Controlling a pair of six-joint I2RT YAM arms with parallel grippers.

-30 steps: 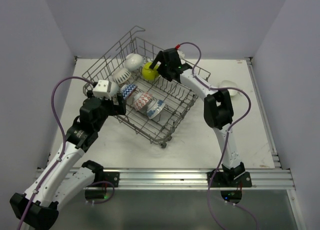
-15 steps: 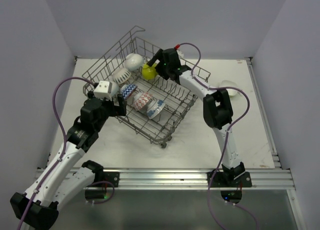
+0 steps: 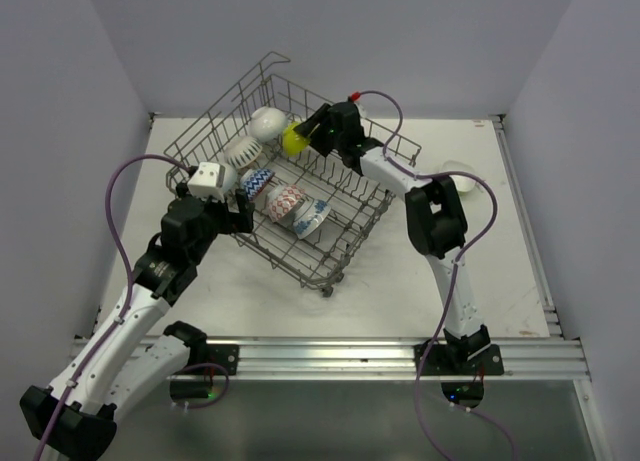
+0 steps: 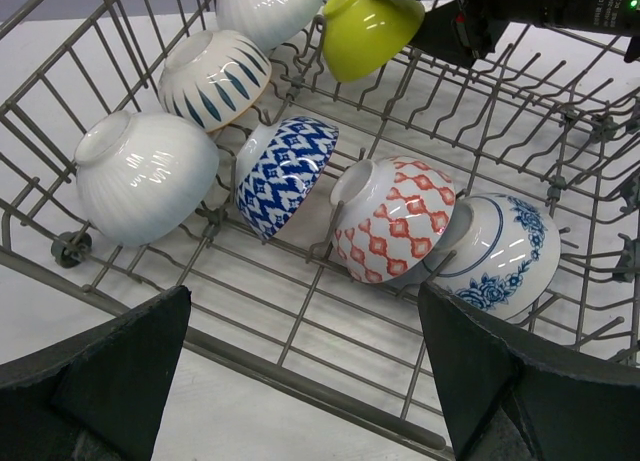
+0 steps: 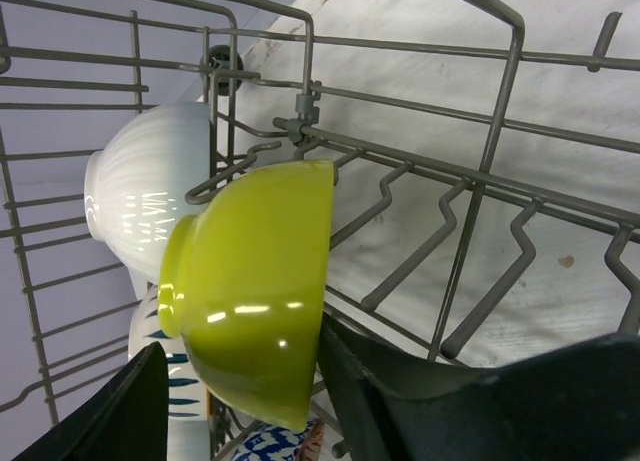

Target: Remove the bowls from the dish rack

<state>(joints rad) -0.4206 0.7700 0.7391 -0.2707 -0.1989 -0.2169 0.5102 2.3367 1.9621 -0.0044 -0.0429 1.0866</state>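
Observation:
The grey wire dish rack [image 3: 280, 258] sits mid-table, its near bar showing in the left wrist view [image 4: 330, 396]. My right gripper [image 3: 312, 133] is closing on a lime bowl [image 3: 294, 138], tilted above the tines at the rack's far side; the bowl [image 5: 250, 301] sits between its fingers [image 5: 450, 401]. In the rack lie a ribbed white bowl [image 4: 145, 176], a blue-stroke bowl [image 4: 215, 76], another white bowl [image 4: 265, 6], a blue-patterned bowl [image 4: 290, 171], a red-patterned bowl [image 4: 390, 221] and a blue-floral bowl [image 4: 500, 246]. My left gripper [image 4: 305, 316] is open and empty, just outside the rack's near-left side [image 3: 238, 209].
A white bowl [image 3: 458, 169] stands on the table right of the rack, partly behind the right arm. The rack's tall wire sides and upright tines [image 5: 480, 281] surround the lime bowl. Walls close in the table on three sides.
My right gripper has moved a little up and to the far left, closing on the lime bowl. The left arm has not moved.

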